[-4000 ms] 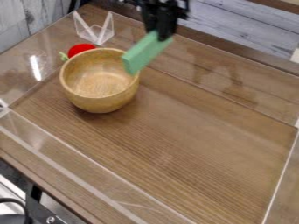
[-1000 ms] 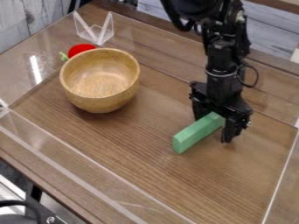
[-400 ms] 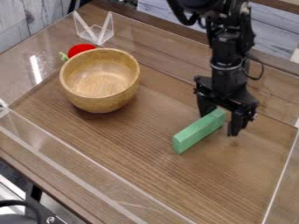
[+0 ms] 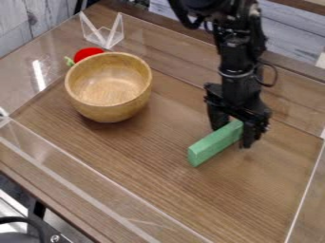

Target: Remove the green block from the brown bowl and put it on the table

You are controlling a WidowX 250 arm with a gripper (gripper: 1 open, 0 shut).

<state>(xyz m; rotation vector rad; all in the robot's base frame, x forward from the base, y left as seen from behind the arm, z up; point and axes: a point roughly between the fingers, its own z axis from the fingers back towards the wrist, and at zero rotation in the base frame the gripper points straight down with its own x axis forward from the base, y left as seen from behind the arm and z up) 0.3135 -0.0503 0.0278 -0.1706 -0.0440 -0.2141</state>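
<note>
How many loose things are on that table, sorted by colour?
Green: 1, the long flat green block lying on the wood-grain table.
Tan: 1, the round wooden bowl.
Red: 1, a small round red object behind the bowl.
Clear: 1, a small see-through plastic piece near the back.
Total: 4

No text, label or number can be read anywhere.

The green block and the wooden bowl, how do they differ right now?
The green block is a long, flat, bright green bar; the brown bowl is round, tan and hollow. The block lies right under the open gripper; the bowl stands apart, empty, beside a small red object. Both rest on the table.
</note>
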